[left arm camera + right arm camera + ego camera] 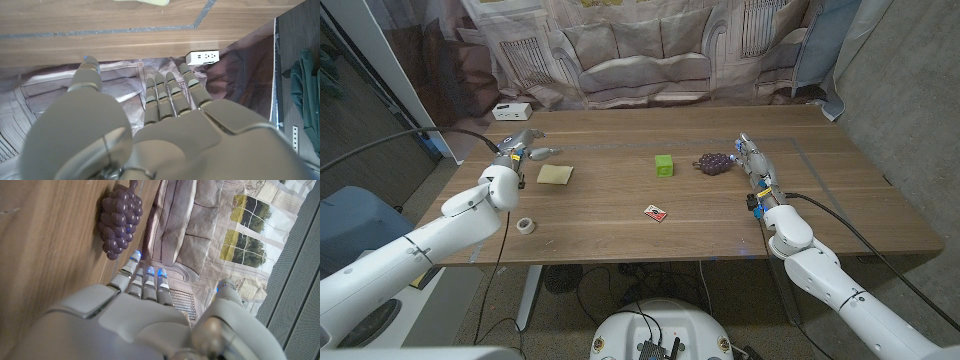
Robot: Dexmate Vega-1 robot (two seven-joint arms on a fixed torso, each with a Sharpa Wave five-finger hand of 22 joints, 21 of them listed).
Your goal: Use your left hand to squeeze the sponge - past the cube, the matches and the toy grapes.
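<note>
Left hand (524, 145) hovers just beside the one yellow sponge (555, 174), on its left, fingers apart and holding nothing; not touching it. In the left wrist view the fingers (172, 95) reach out straight over the table edge, with a sliver of the sponge (142, 2) at the frame border. Right hand (752, 160) is at the right side of the wooden table (620, 235), fingers extended and apart, empty, near the one bunch of purple toy grapes (714, 161) but apart from it; the right wrist view shows the grapes (120, 209) just ahead of the fingertips (148, 272). One green cube (664, 165) sits mid-table, just left of the grapes. One matchbox (655, 212) lies nearer the front edge. One roll of tape (525, 226) sits front left. One white power strip (510, 110) sits off the far left corner.
</note>
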